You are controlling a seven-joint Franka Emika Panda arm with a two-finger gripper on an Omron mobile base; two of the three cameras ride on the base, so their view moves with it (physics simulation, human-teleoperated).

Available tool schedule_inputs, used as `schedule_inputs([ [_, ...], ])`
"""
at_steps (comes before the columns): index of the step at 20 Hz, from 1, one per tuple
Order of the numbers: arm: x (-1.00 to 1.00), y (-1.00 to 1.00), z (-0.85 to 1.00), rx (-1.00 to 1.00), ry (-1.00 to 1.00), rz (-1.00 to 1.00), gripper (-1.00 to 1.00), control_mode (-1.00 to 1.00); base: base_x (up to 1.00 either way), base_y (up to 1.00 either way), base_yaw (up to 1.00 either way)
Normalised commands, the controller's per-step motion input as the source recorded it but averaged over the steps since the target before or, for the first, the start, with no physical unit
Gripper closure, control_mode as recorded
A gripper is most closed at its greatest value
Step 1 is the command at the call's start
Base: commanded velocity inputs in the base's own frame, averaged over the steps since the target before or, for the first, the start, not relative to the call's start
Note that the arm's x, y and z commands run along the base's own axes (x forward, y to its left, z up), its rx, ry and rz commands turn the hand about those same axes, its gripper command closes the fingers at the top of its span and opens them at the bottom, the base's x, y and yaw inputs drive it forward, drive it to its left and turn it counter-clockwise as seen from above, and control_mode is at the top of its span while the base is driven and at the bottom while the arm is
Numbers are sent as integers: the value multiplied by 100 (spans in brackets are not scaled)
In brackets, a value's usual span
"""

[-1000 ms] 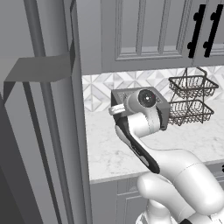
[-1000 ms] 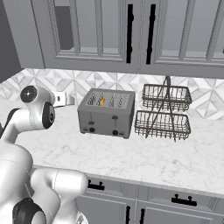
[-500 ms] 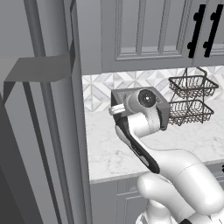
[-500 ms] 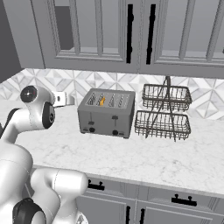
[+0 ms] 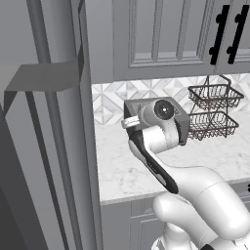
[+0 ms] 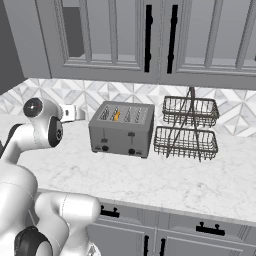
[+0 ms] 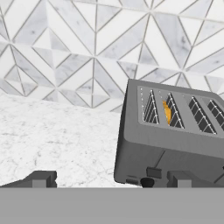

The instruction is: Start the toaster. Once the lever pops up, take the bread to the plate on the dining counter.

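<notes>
The toaster point(image 6: 121, 130) is sitting far back on the marble worktop point(image 6: 165, 177), close to the tiled wall, with bare worktop lying open in front of it and to its left. A wire basket rack point(image 6: 187, 129) is standing just right of it. The bread point(image 6: 116, 115) is showing orange in the second slot from the left. The claw point(image 7: 111, 179) is hovering left of the toaster, fingers point(image 7: 41, 178) spread apart, gripping nothing. Cabinets are hanging overhead.
</notes>
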Motion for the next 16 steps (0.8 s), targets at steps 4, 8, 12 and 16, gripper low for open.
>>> schedule_inputs([
  [4, 0, 0, 0, 0, 0, 0, -100, -100, 0, 0, 0],
  [8, 0, 0, 0, 0, 0, 0, -100, -100, 0, 0, 0],
  [12, 0, 0, 0, 0, 0, 0, -100, -100, 0, 0, 0],
  [16, 0, 0, 0, 0, 0, 0, -100, -100, 0, 0, 0],
])
